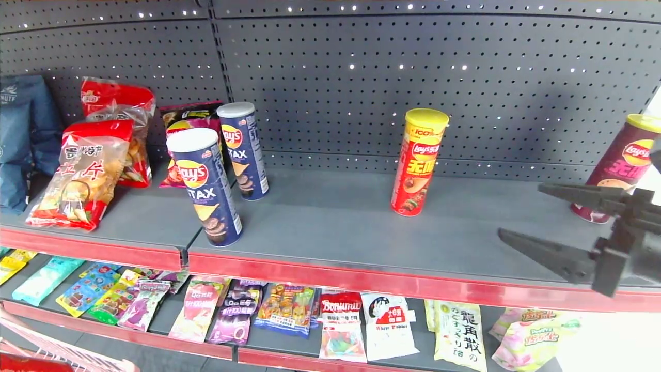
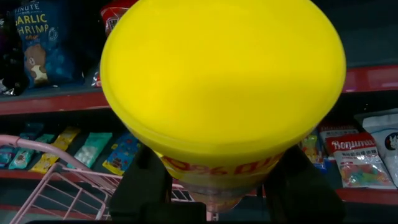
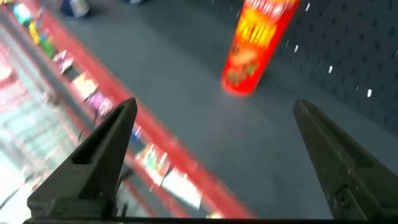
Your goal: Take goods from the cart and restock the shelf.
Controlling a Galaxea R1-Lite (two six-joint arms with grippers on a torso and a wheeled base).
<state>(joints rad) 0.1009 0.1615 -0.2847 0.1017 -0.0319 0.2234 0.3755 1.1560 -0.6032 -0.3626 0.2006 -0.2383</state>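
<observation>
Left wrist view: the yellow-lidded can is clamped upright in the left gripper, off the shelf, with the pink cart low beside it.
Right gripper: spread wide and holding nothing, over the right end of the top shelf.
Done: four cans stand upright on that shelf. There are two blue cans at left, a red can mid-shelf and a maroon can far right.
Left: the held can is not yet placed. I cannot tell what else the cart holds.
Open room: bare deck between the blue cans and the red can, and again between red and maroon.
Edges: the red front lip marks the drop-off, and the pegboard closes the back.
</observation>
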